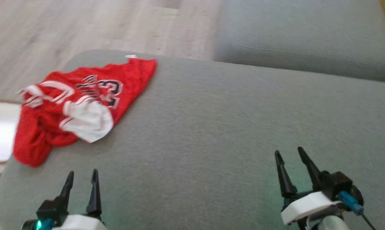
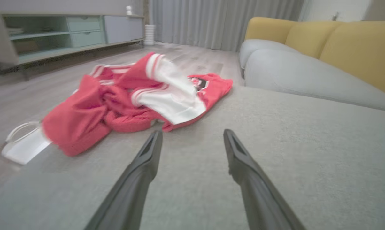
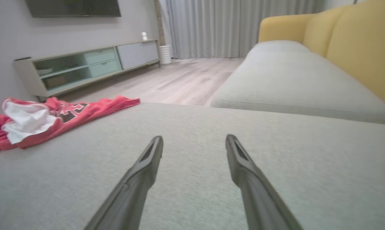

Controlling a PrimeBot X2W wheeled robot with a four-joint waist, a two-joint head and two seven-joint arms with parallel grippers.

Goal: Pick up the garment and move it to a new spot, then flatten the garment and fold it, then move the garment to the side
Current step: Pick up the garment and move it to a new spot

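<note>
Grey cushion is holding a crumpled jersey, perhaps overhanging, ahead-left of the left gripper and right gripper, both spread empty.

Soft focus, cropped edges

The garment lies crumpled with its lower part bunched under itself. Its dark chest print is too blurred to read beyond what may be a 23, and the right wrist view's left edge cuts it off. The left gripper loses its body below the head view's bottom edge. A white object past the garment is smeared and partly hidden behind it.
</note>
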